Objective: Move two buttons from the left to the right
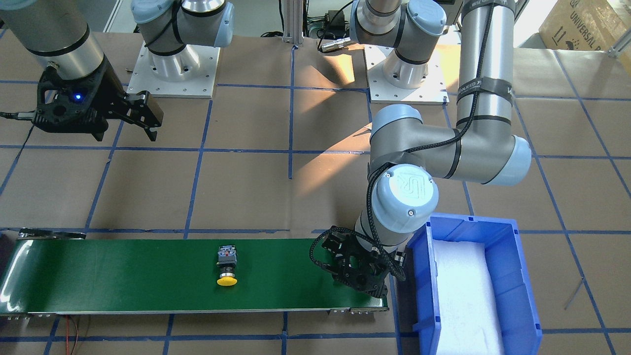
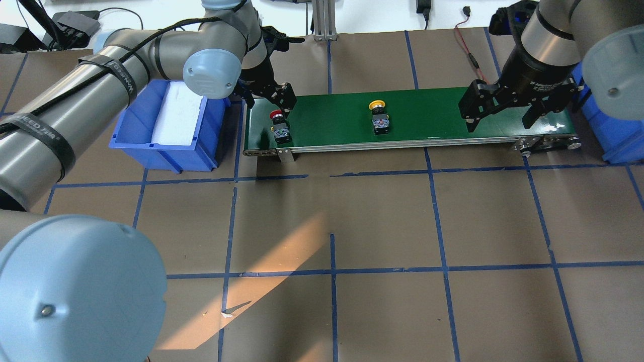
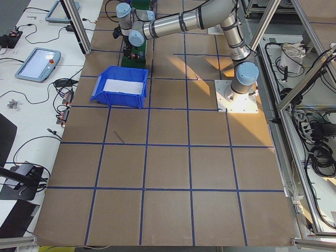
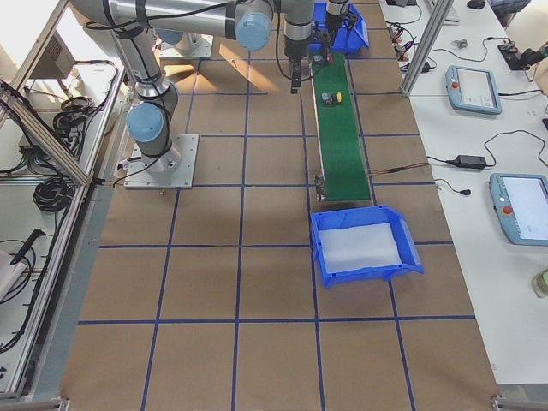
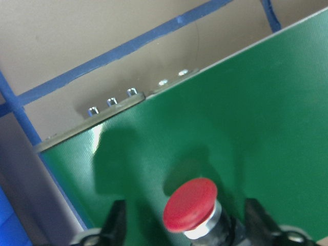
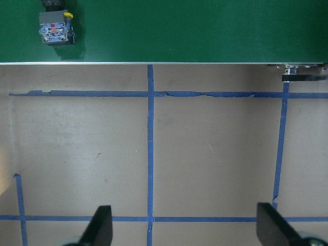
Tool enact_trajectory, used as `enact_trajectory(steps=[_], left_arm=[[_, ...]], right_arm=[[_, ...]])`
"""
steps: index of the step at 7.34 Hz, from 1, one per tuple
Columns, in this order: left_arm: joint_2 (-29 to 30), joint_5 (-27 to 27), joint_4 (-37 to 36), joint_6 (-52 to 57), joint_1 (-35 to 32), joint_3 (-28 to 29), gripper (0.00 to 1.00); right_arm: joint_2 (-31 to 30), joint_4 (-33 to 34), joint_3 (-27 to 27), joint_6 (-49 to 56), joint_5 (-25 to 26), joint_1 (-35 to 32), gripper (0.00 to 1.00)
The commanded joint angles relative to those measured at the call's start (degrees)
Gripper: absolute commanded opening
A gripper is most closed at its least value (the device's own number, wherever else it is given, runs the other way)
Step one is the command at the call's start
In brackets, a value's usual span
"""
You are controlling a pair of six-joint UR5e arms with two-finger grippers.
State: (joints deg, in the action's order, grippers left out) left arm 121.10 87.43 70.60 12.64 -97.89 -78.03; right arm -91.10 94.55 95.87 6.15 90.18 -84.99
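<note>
left pincer [image 2: 270, 103] spread astride the red button [image 5: 190, 204] by the desk's far edge; we should lift straight up, not nudging it. right pincer [image 2: 499, 118] spread too.

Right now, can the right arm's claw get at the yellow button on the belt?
Probably yes. The right claw hangs open near the right end of the belt, the yellow button lies alone mid-belt, and nothing stands between them.

A yellow-capped button [image 4: 332, 98] lay on the far half of the green belt [image 4: 342, 163]. A blue bin [image 4: 366, 276], white-lined, sat at the belt's near end.
</note>
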Motion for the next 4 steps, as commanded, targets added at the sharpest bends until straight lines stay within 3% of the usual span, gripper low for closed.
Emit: enact_trajectory(steps=[1, 2, 4], left_arm=[[-8.55, 0.37, 7.39, -8.91, 0.15, -0.63, 1.0], [-13.39, 2.64, 12.5, -10.78, 0.59, -1.68, 1.0], [-24.89, 3.45, 12.2, -15.96, 2.69, -12.87, 1.0]], right_arm=[[-0.05, -0.07, 0.02, 0.0, 0.0, 0.0, 1.0], [-0.05, -0.07, 0.02, -0.09, 0.0, 0.0, 1.0], [-0.13, -0.07, 0.02, 0.0, 0.09, 0.0, 1.0]])
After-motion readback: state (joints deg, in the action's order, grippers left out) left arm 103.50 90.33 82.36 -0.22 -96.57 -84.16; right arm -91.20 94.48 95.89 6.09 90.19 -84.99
